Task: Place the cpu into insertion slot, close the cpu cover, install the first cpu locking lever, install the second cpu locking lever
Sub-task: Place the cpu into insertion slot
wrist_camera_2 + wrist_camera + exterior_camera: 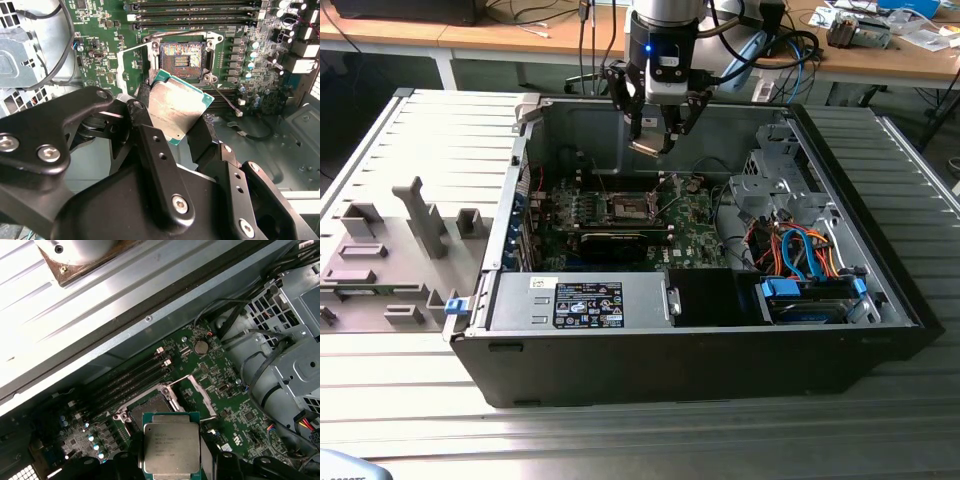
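Observation:
My gripper (651, 135) hangs inside the open computer case, above the green motherboard (690, 230), shut on the cpu (647, 146). In both wrist views the cpu (177, 107) (171, 447) lies flat between the two black fingers (200, 137), silvery top showing, green rim around it. The insertion slot (182, 57) (150, 409) sits bare below and slightly ahead of the chip, its dark pin field exposed. The cpu cover (131, 62) (196, 395) stands swung open at one side of the slot. A thin locking lever (226, 99) juts out from a slot corner.
Long black memory slots (200, 20) run beside the socket. A silvery drive cage (765, 180) and coloured cables (800, 250) fill the exterior view's right of the case. The power supply (580, 300) sits at the front. A grey fixture (390, 250) lies outside on the exterior view's left.

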